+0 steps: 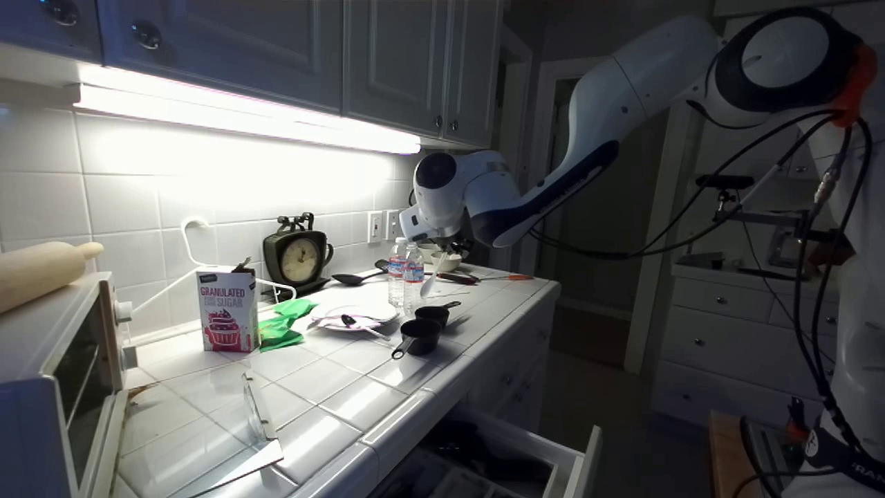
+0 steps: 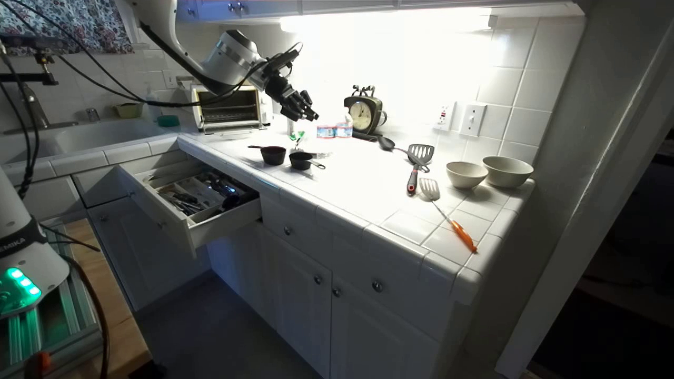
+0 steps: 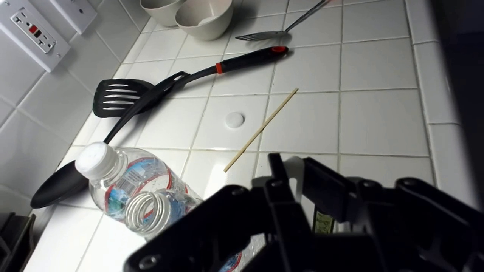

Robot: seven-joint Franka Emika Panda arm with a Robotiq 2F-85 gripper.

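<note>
Two clear bottles stand on the counter between my gripper and the wall, one topped with a white cap, the other with its threaded neck bare. A loose cap lies flat beyond them, and I take it to belong to the bare neck. My fingers are drawn in to a narrow gap, pinching a white spoon that fills the space between their tips. The spoon hangs tilted above the counter, bowl downward, beside the bottles; I seem to have it by the handle, which leaves its bowl free. How firmly it sits I cannot tell.

A thin wooden stick lies slantwise beside the loose cap. Nearer the wall, a black spoon rests with its handle across a slotted spatula, so each probably helps keep the other from sliding. At the counter's end two bowls stand side by side, likely placed there to be out of the way, and an orange-handled spatula lies near them. In an exterior view, two black cups sit by the front edge near the pulled-out drawer, their handles turned away from each other, perhaps so that they do not catch.
</note>
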